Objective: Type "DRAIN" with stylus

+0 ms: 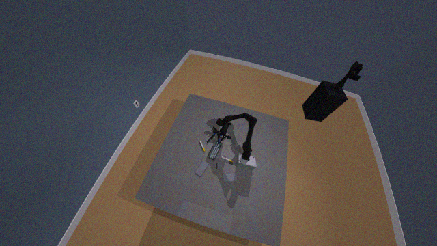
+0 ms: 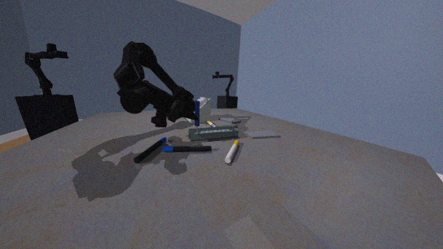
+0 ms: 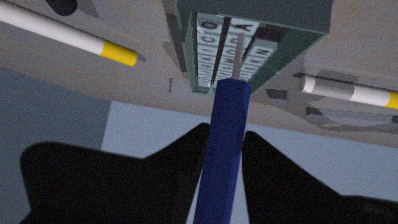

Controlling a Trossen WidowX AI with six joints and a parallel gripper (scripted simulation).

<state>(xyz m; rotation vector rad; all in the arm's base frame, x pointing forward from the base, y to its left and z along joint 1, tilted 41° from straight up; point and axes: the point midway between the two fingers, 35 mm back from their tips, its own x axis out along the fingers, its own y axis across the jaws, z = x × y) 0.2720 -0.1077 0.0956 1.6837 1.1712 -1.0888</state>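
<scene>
One black parallel-jaw gripper (image 3: 226,150) we see clenched on the blue cylindrical stylus (image 3: 225,145), held upright in the exterior view, thin grey tip down over the grey-green keyboard with pale lettered keys (image 3: 235,45). We can't tell whether the tip touches a key. Keyboard sits on the grey desk top (image 2: 311,180). Two white markers with yellow ends flank it in the wrist view: one at upper left (image 3: 65,35), one at right (image 3: 350,92). Exterior view also shows two black pens with blue ends, one (image 2: 149,150) slanted, one (image 2: 187,149) lying flat, close together near the keyboard's front.
</scene>
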